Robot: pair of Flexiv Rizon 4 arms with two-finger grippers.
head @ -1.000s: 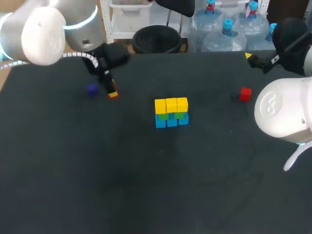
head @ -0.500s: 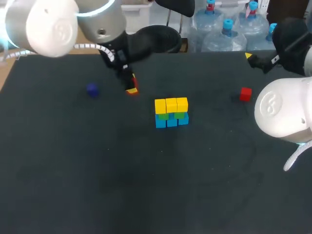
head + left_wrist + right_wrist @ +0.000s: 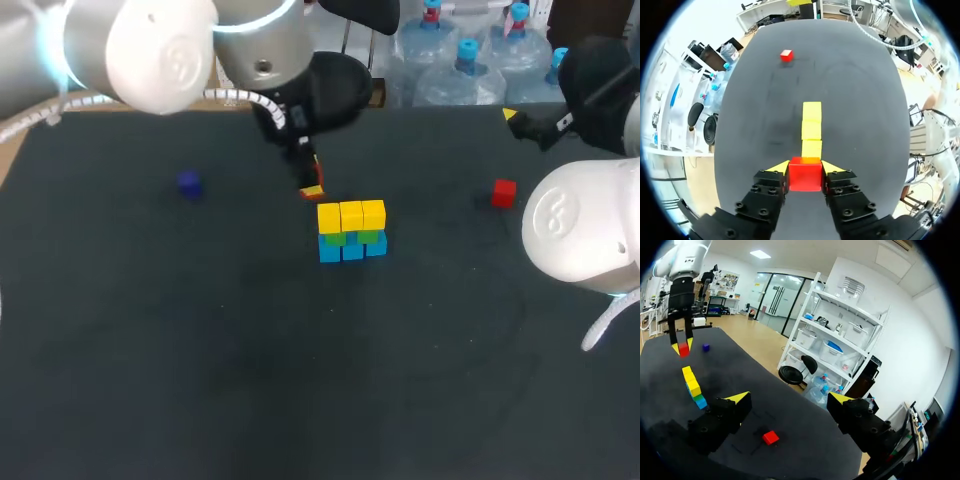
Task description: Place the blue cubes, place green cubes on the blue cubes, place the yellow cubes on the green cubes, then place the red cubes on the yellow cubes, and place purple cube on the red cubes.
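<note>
Left gripper was clamped on a small red cube, one yellow-tipped finger on each side, cube held clear of the black tabletop. It sat just off the left end of the block stack, not touching. From the left wrist the row of three yellow cubes ran straight ahead of the fingers. Stack was three wide near table centre: blue cubes at the bottom, green cubes showing between blue and yellow. A second red cube lay loose well to the right of the stack. A small purple cube lay well to the left. Right gripper was spread wide with nothing between the fingers, parked at the far right edge of the table.
</note>
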